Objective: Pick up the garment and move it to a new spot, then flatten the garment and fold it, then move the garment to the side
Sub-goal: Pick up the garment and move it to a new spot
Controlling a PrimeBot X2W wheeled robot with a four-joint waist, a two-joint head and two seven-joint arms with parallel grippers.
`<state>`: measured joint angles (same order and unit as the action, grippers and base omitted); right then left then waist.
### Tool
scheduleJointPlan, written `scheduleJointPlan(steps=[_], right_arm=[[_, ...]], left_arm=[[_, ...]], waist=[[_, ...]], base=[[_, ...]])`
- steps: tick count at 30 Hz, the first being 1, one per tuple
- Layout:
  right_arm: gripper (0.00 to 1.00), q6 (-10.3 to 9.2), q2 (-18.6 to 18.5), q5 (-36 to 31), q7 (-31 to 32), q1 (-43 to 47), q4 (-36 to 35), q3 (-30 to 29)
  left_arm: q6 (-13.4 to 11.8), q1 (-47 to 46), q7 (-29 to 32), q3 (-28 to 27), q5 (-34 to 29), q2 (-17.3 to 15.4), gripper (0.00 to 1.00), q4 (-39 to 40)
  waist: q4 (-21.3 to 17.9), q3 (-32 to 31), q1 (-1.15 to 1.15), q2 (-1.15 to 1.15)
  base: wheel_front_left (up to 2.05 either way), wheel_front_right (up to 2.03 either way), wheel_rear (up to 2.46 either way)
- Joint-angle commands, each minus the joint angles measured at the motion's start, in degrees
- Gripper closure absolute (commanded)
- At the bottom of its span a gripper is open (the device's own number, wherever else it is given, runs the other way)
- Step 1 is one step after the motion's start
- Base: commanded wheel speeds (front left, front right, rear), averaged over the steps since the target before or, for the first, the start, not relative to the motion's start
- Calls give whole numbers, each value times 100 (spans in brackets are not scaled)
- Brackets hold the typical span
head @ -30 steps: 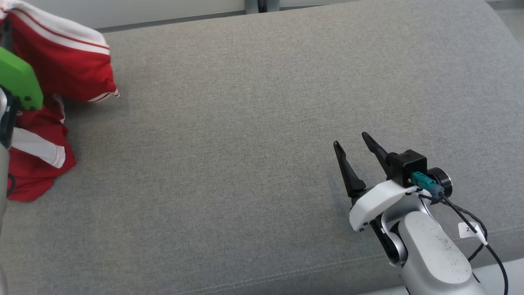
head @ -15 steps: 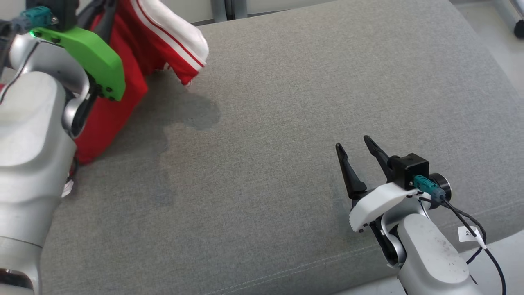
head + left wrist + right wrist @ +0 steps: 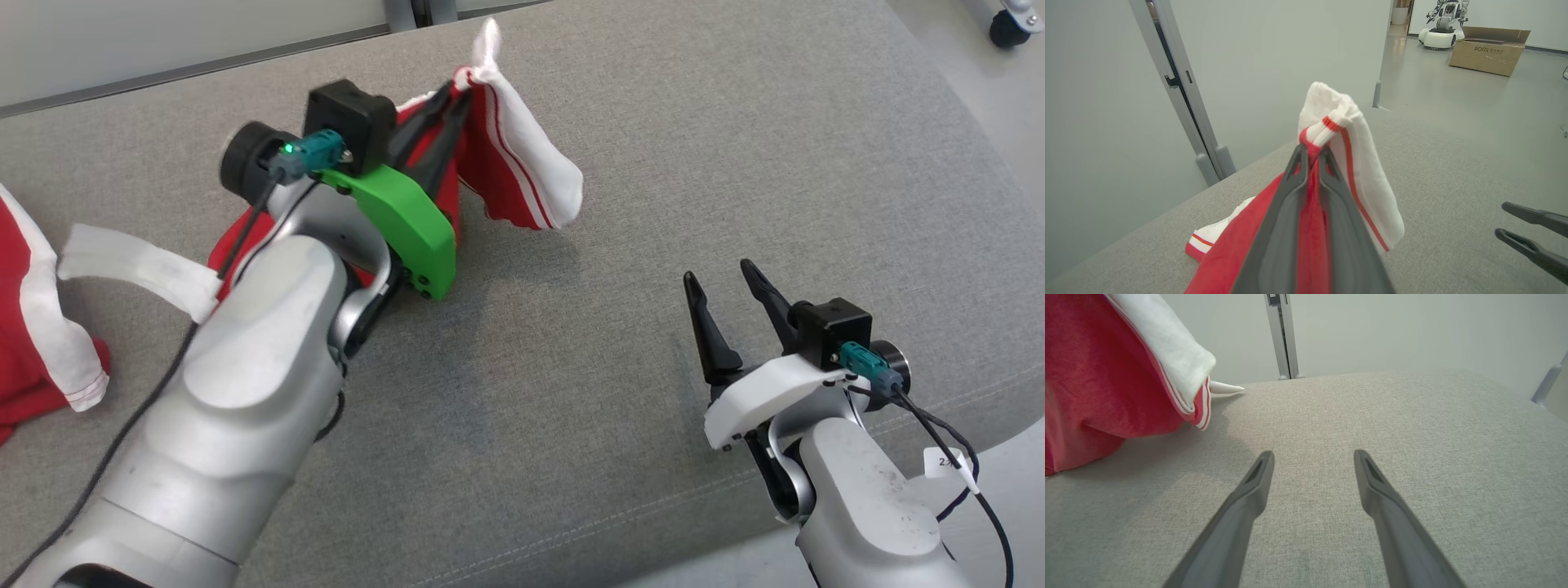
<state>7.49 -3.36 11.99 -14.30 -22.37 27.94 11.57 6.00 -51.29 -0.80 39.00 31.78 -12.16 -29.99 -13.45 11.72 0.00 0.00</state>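
Grey woven upholstery [image 3: 620,245] stretches across a broad padded surface backed by a pale wall [image 3: 1269,53]. Toward its far edge, the left gripper [image 3: 459,91], mounted on a green bracket [image 3: 404,224], pinches a bunched fold of the red-and-white garment [image 3: 522,171] between fingers pressed tight together, with the gathered cloth poking out beyond the tips. A white panel edged with red stripes hangs from the grip. The rest of the red fabric trails down onto the upholstery and away to the left, where a white band lies flat. The right gripper [image 3: 720,272] sits well apart at the near right, low over bare upholstery, its two dark fingers spread and holding nothing. Beyond the padded surface, a cardboard box [image 3: 1488,55] and another robot [image 3: 1443,22] stand on a glossy floor [image 3: 1453,94].
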Motion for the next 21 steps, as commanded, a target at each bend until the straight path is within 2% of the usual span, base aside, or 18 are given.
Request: scheduleJointPlan(steps=[1, 7, 10, 21], right_arm=[[0, 0, -1, -36, -53, -36, 19, -34], [0, 0, 6, -99, -58, -35, -12, -143], [0, 0, 9, -119, -65, -41, -23, -136], [0, 0, 8, -127, -82, -74, 52, -52]], left_arm=[[-39, 147, -51, 44, 29, 82, 100, 34], [-86, 506, -252, 269, 91, 513, 100, 113], [-101, 684, -358, 366, 120, 612, 100, -5], [47, 1389, -946, 776, 663, 905, 100, -1074]], waist=[[20, 2, 0, 0], [129, 35, 0, 0], [165, 67, 0, 0], [169, -9, 0, 0]], base=[[0, 0, 0], [0, 0, 0], [0, 0, 0], [0, 0, 0]])
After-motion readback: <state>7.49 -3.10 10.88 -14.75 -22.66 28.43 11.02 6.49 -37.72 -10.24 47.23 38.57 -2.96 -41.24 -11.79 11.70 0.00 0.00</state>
